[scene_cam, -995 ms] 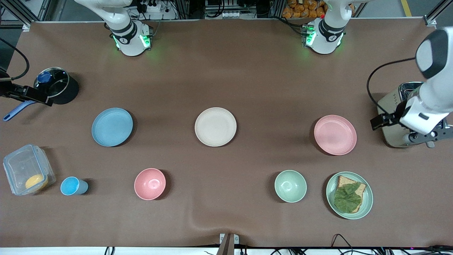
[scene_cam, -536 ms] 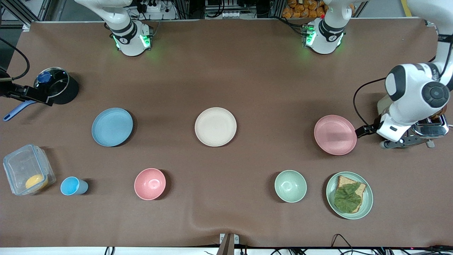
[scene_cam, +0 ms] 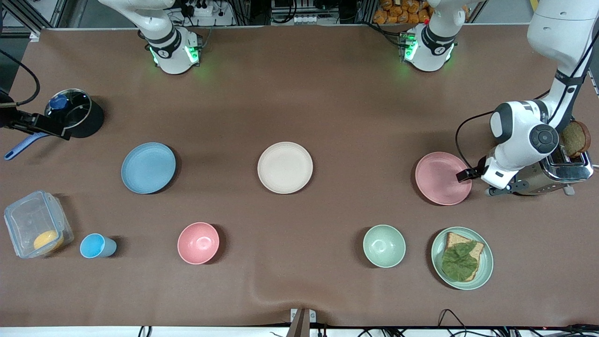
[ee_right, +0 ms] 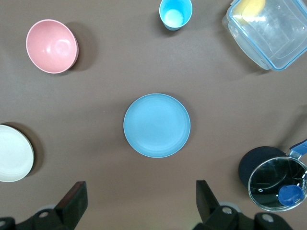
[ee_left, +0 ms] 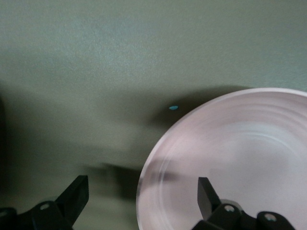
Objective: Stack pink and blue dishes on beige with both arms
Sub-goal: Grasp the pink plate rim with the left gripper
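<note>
The pink plate (scene_cam: 440, 178) lies flat toward the left arm's end of the table. My left gripper (scene_cam: 466, 175) is open, low at that plate's rim on the toaster side. In the left wrist view, the left gripper (ee_left: 142, 188) has one finger over the pink plate (ee_left: 240, 158) and the other over bare table. The beige plate (scene_cam: 285, 167) lies mid-table. The blue plate (scene_cam: 148, 167) rests toward the right arm's end. My right gripper (ee_right: 141, 191) hangs open and high above the table, looking down on the blue plate (ee_right: 157, 125), holding nothing.
A toaster (scene_cam: 557, 173) stands beside the pink plate. Nearer the front camera are a green bowl (scene_cam: 384, 245), a green plate with bread and a leaf (scene_cam: 462, 258), a pink bowl (scene_cam: 198, 243), a blue cup (scene_cam: 96, 246) and a clear container (scene_cam: 36, 223). A lidded black pot (scene_cam: 75, 112) is farther back.
The left arm swung from over the toaster and came down to the pink plate's rim. The right arm and all dishes stayed put.
</note>
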Robot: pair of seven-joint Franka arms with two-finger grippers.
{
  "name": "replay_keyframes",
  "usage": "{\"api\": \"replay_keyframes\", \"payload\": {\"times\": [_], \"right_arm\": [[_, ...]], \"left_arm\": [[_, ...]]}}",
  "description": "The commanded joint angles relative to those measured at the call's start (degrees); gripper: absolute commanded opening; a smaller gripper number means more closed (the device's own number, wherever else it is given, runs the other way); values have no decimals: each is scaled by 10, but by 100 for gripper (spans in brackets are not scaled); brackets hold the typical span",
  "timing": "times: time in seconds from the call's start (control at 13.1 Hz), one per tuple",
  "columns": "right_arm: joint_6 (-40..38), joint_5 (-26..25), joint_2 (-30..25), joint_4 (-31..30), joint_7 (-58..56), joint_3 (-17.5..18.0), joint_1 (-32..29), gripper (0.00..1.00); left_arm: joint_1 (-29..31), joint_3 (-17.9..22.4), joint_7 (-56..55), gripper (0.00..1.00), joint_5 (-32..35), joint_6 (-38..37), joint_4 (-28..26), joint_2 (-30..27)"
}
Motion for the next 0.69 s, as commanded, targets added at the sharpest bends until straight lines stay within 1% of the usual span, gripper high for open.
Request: {"api": "replay_keyframes", "payload": {"times": [0.0, 0.23, 0.31, 0.38, 0.46, 0.61], "right_arm": [[-6, -4, -1, 2, -5, 6, -9, 100], [-6, -4, -1, 2, -5, 7, -9, 100], [-6, -4, -1, 2, -5, 7, -7, 100], [-6, -4, -1, 2, -5, 6, -7, 100], [-6, -4, -1, 2, -5, 6, -9, 100], [-6, -4, -1, 2, -5, 6, -9, 100]], "left_arm": [[8, -6, 6, 84, 11, 5, -2, -4], [8, -6, 0, 46, 11, 5, -2, 1], [8, -6, -3, 40, 11, 5, -2, 3], [8, -6, -3, 39, 11, 5, -1, 4], [8, -7, -3, 34, 11, 4, -1, 4], [9, -8, -9, 13, -2, 3, 0, 3]]}}
